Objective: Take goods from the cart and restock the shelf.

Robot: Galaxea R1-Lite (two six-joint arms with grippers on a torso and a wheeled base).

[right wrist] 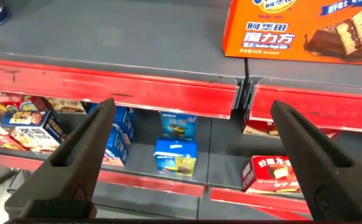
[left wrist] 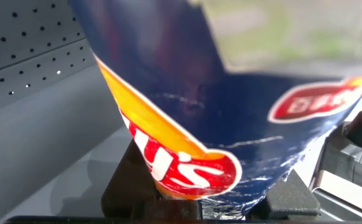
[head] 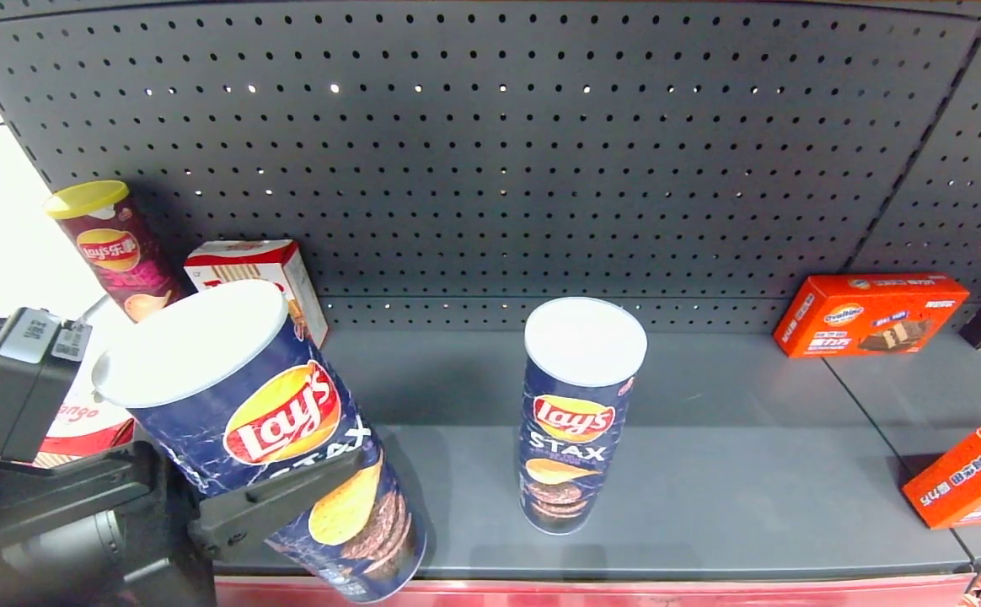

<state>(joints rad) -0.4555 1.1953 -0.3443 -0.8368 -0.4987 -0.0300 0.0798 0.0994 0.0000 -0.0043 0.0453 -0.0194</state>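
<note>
A dark blue chip can with a white lid leans over the front left of the grey shelf, with my left gripper shut on its body. Its blue, yellow and red label lies close across the left wrist view, between the dark fingers. A second identical can stands upright mid-shelf, to the right of the held one. My right gripper hangs open and empty before the red shelf edge, below an orange box.
Behind the held can stand a maroon can with a yellow lid and a red-and-white box. Orange boxes lie at the right. The pegboard back wall closes the shelf. Lower shelves hold several small snack boxes.
</note>
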